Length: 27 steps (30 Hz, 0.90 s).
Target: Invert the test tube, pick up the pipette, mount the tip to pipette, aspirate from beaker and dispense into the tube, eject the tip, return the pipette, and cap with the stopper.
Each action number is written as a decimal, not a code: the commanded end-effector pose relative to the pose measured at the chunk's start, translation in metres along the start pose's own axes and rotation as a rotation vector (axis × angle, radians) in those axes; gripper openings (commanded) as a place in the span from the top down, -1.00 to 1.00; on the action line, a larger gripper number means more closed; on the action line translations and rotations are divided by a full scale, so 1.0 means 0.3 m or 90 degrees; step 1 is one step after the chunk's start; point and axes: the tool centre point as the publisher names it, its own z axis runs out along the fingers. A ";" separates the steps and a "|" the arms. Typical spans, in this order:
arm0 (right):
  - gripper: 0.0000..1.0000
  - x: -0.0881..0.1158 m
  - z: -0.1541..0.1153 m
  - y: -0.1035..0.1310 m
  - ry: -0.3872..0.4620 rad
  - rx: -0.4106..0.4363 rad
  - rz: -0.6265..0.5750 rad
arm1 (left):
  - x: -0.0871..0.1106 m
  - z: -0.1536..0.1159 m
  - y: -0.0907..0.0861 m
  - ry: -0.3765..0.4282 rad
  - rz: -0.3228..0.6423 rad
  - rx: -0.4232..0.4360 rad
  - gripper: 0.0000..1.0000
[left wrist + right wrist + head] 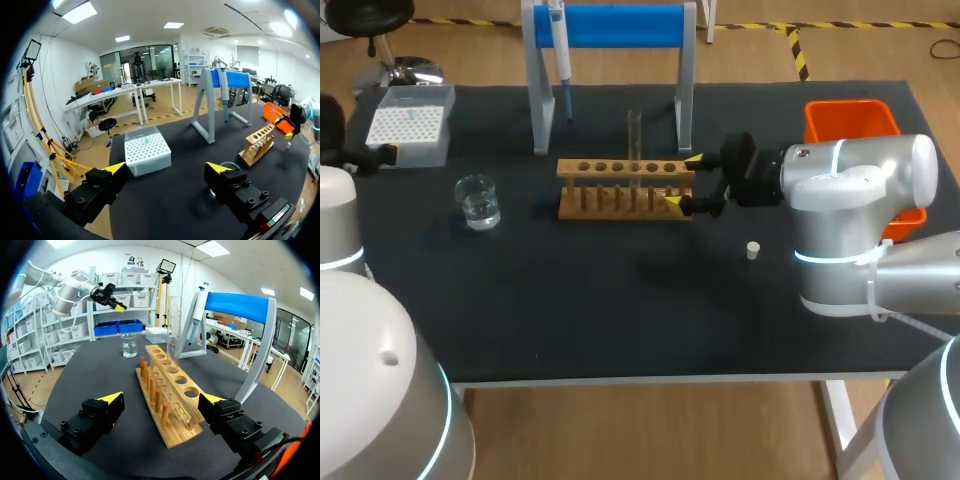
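Note:
A clear test tube [634,145] stands upright in the wooden rack [625,187] at mid-table. My right gripper [685,182] is open at the rack's right end. In its wrist view the rack [167,395] runs out between the spread fingers of the right gripper [162,400], and the tube [174,327] rises farther along. The pipette [560,60] hangs on the blue stand [610,25]. My left gripper [167,170] is open at the far left, facing the tip box [146,150], with nothing between its fingers. The beaker [478,201] holds clear liquid. A small white stopper [753,250] lies on the mat.
The tip box [410,122] sits at the back left corner. An orange bin [860,125] stands at the back right, behind my right arm. The stand's grey legs [538,100] rise just behind the rack.

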 end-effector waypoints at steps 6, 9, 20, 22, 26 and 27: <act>-1.00 -0.002 -0.002 0.000 0.002 0.001 0.000 | -0.032 0.238 -0.013 -0.004 0.004 0.006 -1.00; -1.00 -0.002 -0.002 0.000 0.002 0.001 0.000 | -0.045 0.272 -0.026 -0.004 0.005 0.008 -1.00; -1.00 -0.002 -0.002 0.000 0.002 0.001 0.000 | -0.094 0.391 -0.078 -0.005 0.010 0.021 -1.00; -1.00 -0.002 -0.002 0.000 0.002 0.001 0.000 | -0.101 0.411 -0.083 -0.005 0.006 0.023 -1.00; -1.00 -0.002 -0.002 0.000 0.002 0.001 0.000 | -0.113 0.448 -0.086 -0.006 -0.002 0.024 -1.00; -1.00 -0.002 -0.002 0.000 0.002 0.001 0.000 | -0.115 0.457 -0.085 -0.007 -0.004 0.021 -1.00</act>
